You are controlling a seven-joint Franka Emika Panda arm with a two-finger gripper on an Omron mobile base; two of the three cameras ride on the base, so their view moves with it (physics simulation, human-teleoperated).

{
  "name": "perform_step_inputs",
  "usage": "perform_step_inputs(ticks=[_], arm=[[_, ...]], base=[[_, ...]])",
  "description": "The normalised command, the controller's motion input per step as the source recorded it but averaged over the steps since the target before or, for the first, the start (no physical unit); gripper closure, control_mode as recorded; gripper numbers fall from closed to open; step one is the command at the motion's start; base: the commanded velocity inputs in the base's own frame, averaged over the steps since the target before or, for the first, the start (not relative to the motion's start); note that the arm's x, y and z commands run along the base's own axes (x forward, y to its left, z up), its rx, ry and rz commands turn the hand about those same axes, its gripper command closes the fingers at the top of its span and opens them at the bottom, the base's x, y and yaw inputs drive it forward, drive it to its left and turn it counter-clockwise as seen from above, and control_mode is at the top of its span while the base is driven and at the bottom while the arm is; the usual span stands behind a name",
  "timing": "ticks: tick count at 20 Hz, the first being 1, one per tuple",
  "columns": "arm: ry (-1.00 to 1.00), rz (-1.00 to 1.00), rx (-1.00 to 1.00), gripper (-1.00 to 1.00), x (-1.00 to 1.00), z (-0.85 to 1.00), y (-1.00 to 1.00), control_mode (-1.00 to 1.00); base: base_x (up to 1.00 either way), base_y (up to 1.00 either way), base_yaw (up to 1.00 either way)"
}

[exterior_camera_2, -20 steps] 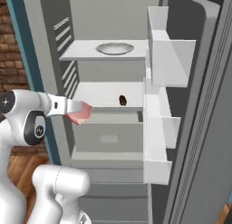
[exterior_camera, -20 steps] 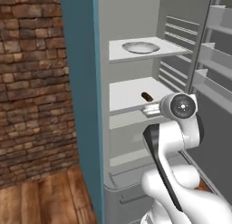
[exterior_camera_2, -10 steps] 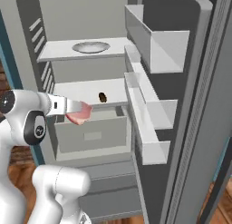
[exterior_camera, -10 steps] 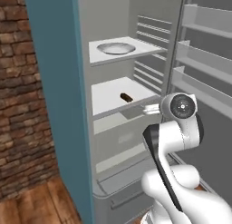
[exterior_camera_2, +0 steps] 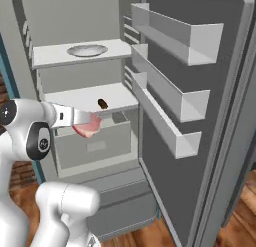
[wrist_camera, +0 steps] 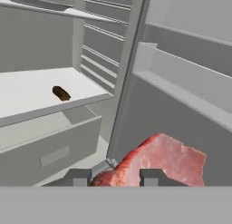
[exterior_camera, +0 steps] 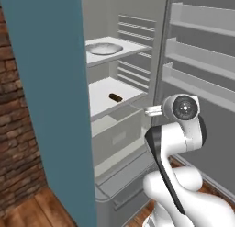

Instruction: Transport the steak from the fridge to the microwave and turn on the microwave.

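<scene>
Looking from the left base view, the fridge [exterior_camera: 133, 60] stands open, a plate [exterior_camera: 103, 48] on its upper shelf and a small brown thing [exterior_camera: 115, 98] below. From the right, the gripper [exterior_camera_2: 86, 125] clasps the steak [exterior_camera_2: 88, 127] before the drawer [exterior_camera_2: 92, 143]. Hand view: fingertips [wrist_camera: 77, 177] pinch the steak [wrist_camera: 158, 162].

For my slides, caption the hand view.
Gripper holds the steak outside the open fridge, a small brown item left on its shelf.
</scene>
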Motion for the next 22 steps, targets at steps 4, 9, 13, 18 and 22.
perform_step_inputs(ticks=[4, 9, 13, 18, 22], arm=[[0.0, 0.0, 0.0, 1.0, 0.0, 0.0, 0.0, 1.0], [0.0, 0.0, 0.0, 1.0, 0.0, 0.0, 0.0, 1.0], [0.0, 0.0, 0.0, 1.0, 0.0, 0.0, 0.0, 1.0], [0.0, 0.0, 0.0, 1.0, 0.0, 0.0, 0.0, 1.0], [0.0, 0.0, 0.0, 1.0, 0.0, 0.0, 0.0, 1.0]], base=[[-0.1, 0.54, -0.35], [-0.12, 0.53, -0.38], [-0.14, 0.45, -0.37], [-0.17, 0.36, -0.36], [-0.21, 0.27, -0.33]])
